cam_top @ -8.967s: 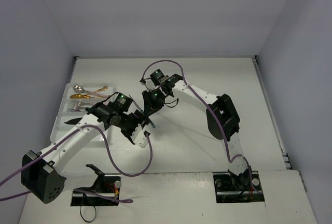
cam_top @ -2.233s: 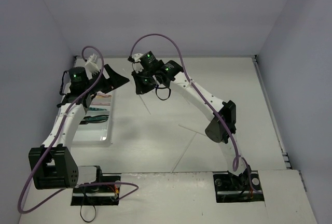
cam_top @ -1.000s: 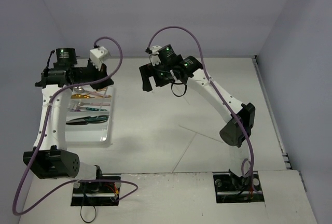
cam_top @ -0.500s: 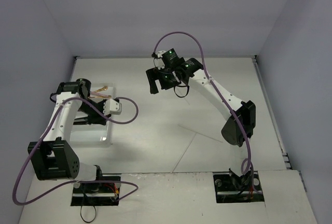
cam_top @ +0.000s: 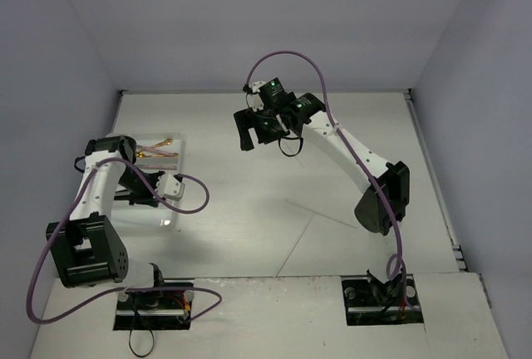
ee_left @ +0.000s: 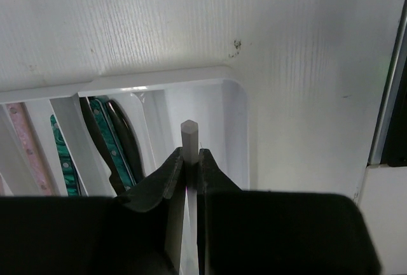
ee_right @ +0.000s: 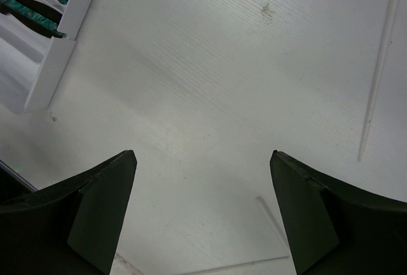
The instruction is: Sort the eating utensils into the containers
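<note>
- White plastic tray lies at the left of the table, with long compartments side by side.
- Left gripper is clamped on a thin pale stick, whose blunt tip pokes out just past the fingertips.
- Seen from the left wrist, the held stick hangs over the tray's end compartment, which shows only bare white floor. Whether the stick touches the tray cannot be told.
- Green-handled pieces lie in the compartments next to that one, a dark handle lies beside them, and a pink handle lies further along.
- Gold spoons show at the far end of the tray in the top view, where the left arm is folded over the tray and hides most of it.
- Right gripper hangs above bare table near the middle, its jaws spread wide with nothing between them.
- Another thin stick lies flat on the table to the right in the right wrist view, well apart from the tray, whose corner shows at the upper left of that view.
</note>
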Robot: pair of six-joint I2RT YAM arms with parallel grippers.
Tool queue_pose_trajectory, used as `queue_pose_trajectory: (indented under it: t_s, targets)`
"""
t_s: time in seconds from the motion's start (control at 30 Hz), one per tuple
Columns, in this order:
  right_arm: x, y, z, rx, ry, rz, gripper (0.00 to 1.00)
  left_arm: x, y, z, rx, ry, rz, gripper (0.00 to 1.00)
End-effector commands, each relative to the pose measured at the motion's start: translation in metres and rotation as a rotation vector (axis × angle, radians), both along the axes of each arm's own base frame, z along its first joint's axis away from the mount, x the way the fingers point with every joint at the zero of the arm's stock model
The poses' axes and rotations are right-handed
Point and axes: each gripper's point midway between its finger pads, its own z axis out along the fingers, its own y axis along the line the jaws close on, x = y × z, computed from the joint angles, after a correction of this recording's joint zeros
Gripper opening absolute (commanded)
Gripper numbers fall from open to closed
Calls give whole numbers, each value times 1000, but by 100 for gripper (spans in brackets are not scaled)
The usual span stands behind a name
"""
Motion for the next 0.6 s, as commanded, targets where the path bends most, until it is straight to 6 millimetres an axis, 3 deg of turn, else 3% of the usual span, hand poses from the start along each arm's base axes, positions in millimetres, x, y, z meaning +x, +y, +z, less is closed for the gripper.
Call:
queue_pose_trajectory:
  t_s: [0.0,0.4,0.57]
  targets:
    - [1,4,25,46,-58,8,84,-26,4,-1,-14,115,-68,0]
    - [-3,0,19,29,-52,12,83,-26,19,-16,32,177,-46,0]
    - [-5,-1,17,6,-63,26,82,-28,23,-17,43,187,-39,39]
